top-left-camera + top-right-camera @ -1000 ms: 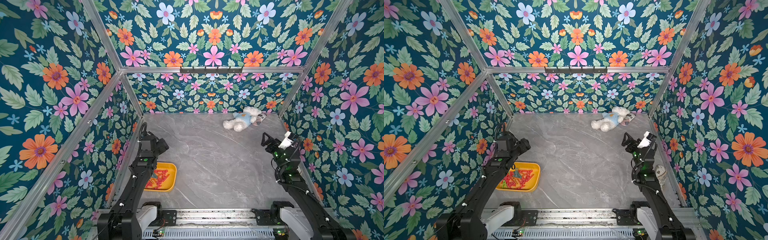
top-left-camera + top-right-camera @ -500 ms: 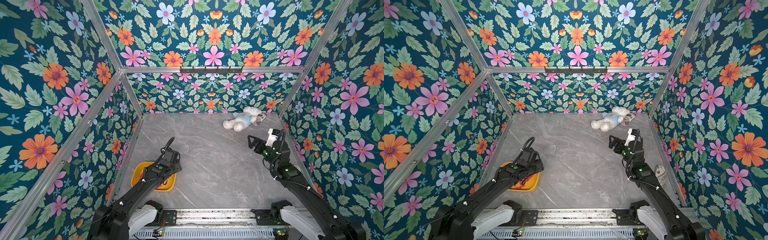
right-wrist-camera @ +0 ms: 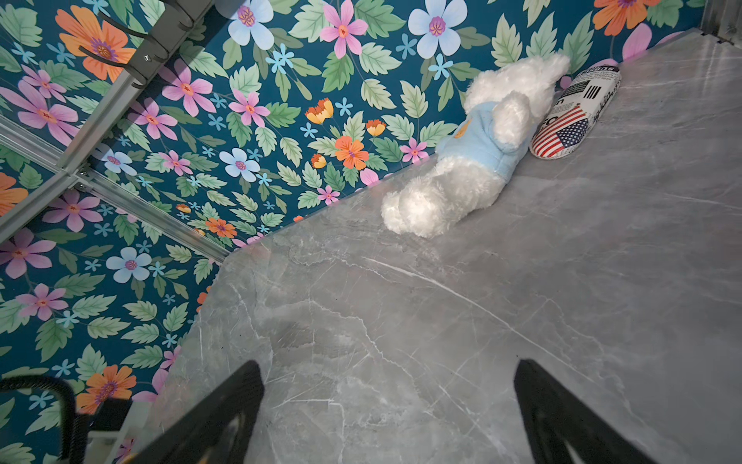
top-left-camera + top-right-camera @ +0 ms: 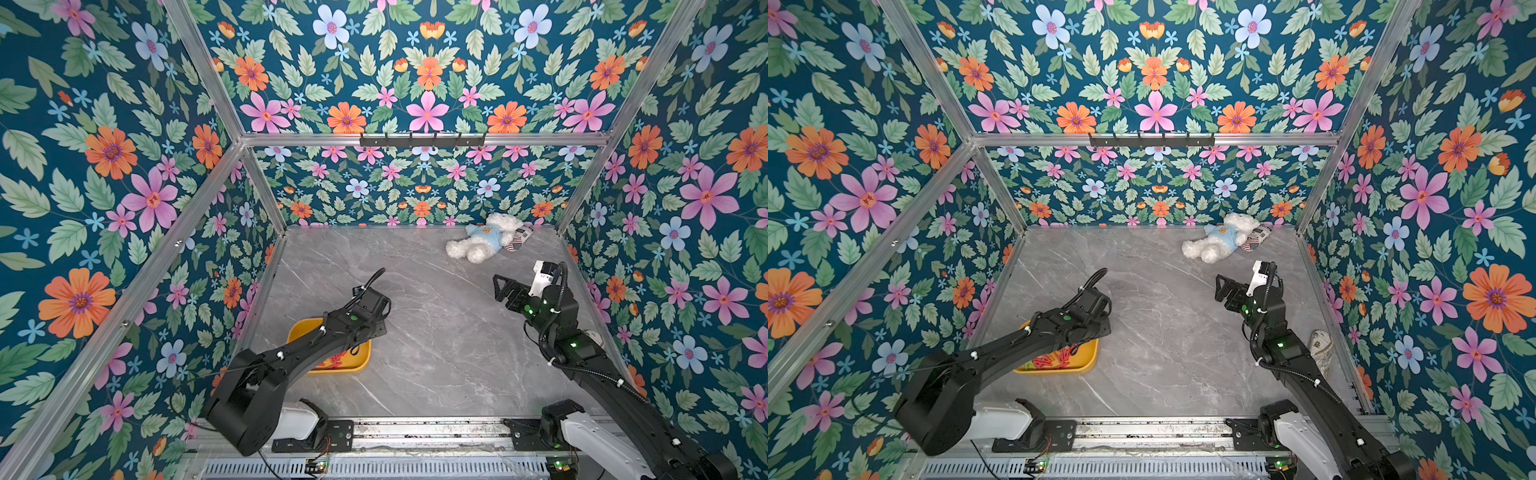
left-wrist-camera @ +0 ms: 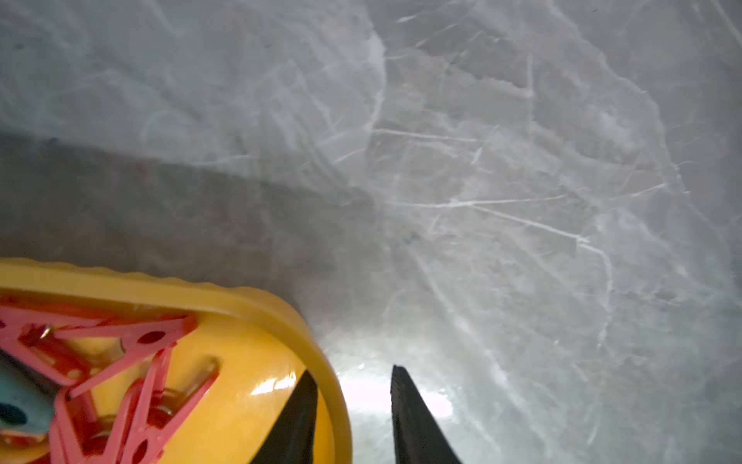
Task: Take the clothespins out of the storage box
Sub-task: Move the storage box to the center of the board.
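Top views: storage box [image 4: 362,356] by the left edge of the tabletop [image 4: 436,353], toward the near-left corner, mostly hidden under the left arm [image 4: 291,357]. Clothespins [image 4: 1054,358] heaped inside, mostly red; none seen out on the tabletop. Right claw [image 4: 498,289] aloft over the right half, spread wide, empty. Plush bear [image 4: 482,243] at the far edge, well apart.

Left wrist: left claw [image 5: 351,369] narrow, astride the rounded corner of the box rim, one finger inside and one outside. Strip of bare tabletop showing between outer finger and rim, so not clamped yet. Clothespins near the inner finger, apparently not touching.

Right wrist: fingers wide, nothing between them but bare tabletop. Bear and flag-print slipper [image 3: 570,120] beyond.

Step in hand, by judgement: gripping the rim to tip or drag the box.
- Seat the rim deep between the fingers before closing.
- Keep the inner finger off the clothespins.
- Tilt slowly toward the open middle, away from the left edge.
- Expect slick, thin plastic, likely to slip.

Against a second ago: left arm then upright by the left edge, box uncovered; now stretched low across it. Right arm then back at the right edge; now farther in. Box shifted slightly toward the middle.
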Controlling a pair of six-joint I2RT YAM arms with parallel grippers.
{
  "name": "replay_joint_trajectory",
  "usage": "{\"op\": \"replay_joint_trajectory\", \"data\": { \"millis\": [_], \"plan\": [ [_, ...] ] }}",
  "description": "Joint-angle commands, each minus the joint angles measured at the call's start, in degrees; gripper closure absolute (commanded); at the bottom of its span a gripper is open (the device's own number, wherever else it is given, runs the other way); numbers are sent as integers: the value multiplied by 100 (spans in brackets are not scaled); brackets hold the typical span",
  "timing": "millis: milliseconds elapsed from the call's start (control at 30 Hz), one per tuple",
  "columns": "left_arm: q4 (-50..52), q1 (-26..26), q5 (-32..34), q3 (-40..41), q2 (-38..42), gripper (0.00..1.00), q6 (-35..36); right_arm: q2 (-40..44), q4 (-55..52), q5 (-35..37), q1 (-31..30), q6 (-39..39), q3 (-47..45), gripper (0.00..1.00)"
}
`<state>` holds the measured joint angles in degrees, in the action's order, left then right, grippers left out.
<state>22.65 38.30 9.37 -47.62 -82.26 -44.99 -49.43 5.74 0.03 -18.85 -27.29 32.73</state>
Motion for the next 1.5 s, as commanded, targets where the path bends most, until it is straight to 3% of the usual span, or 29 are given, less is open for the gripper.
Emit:
{"op": "replay_joint_trajectory", "data": {
  "millis": [0, 533, 733, 800, 1000, 1233, 1467],
  "plan": [
    [-333, 215, 118, -562, -516, 64, -136, 105, 37, 131, -2, 12, -51, 1],
    [-442, 741, -763, -4745, -4038, 60, 219, 450, -292, 368, -2, 83, -109, 1],
    [-35, 803, -941, -6319, -5007, 52, 615, 371, -417, 266, -11, -29, -79, 1],
    [46, 808, -932, -6497, -5046, 44, 701, 258, -523, 212, 0, -58, -1, 1],
    [4, 747, -645, -5939, -4235, 23, 773, -270, -655, 62, -8, 31, 254, 1],
    [-48, 550, 92, -4090, -2532, 7, 572, -1501, -812, -33, -147, 46, 876, 1],
    [490, 272, 521, -2462, -1460, 6, -129, -2904, -891, 216, -626, 304, 1773, 1]
  ]
}}
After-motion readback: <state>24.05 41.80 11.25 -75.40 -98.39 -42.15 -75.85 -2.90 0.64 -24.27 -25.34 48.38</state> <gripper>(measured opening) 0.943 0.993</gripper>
